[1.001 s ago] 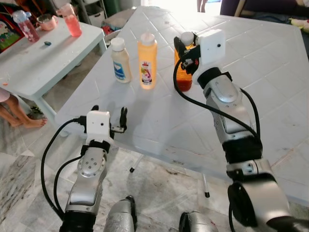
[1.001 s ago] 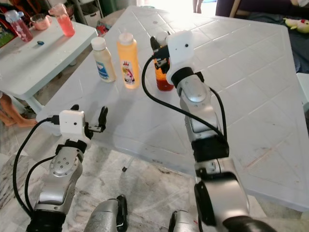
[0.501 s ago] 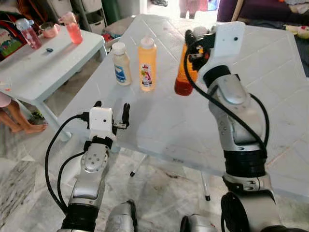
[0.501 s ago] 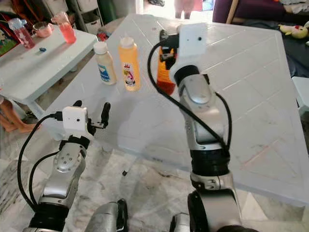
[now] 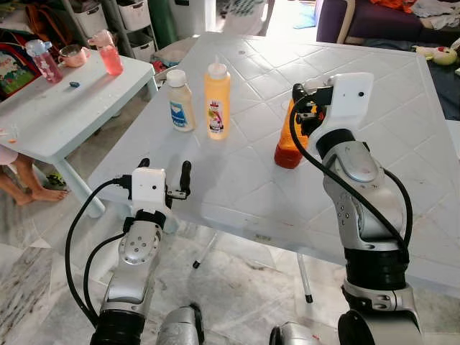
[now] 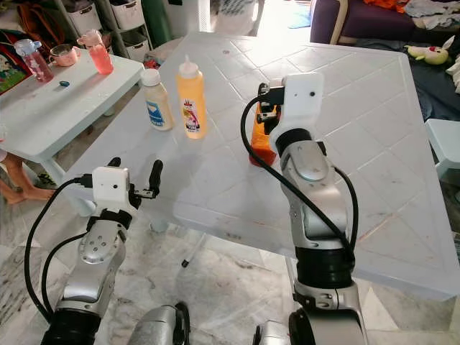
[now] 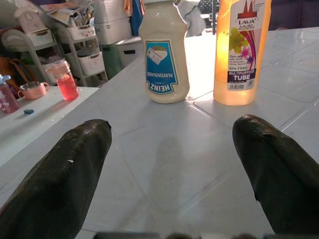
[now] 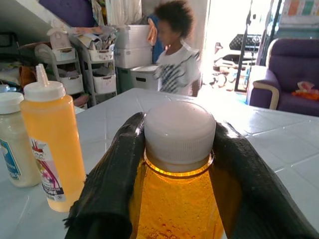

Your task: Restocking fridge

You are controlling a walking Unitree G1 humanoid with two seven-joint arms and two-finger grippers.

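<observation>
My right gripper [image 5: 300, 113] is shut on the neck of an orange-red sauce bottle [image 5: 287, 144] with a white cap [image 8: 179, 130]. It holds the bottle tilted, close over the white tiled table [image 5: 237, 180]; whether the base touches is unclear. Farther back on the table stand a Heinz mayonnaise bottle [image 5: 180, 102] and a yellow squeeze bottle [image 5: 217, 99], side by side and upright. At the table's near left edge my left gripper [image 5: 165, 166] stands open with nothing between its fingers, pointing at those two bottles [image 7: 164, 55].
A low pale-blue side table [image 5: 72, 108] with pink cups and a drink bottle stands to the left, a person's foot [image 5: 36, 192] beside it. Another person [image 8: 174, 55] stands beyond the table near storage shelves. A purple sofa [image 5: 374, 18] is at the back right.
My right gripper has carried the orange-red bottle away from the other two bottles, toward me and to the right. The camera has tilted. The left gripper stays put.
</observation>
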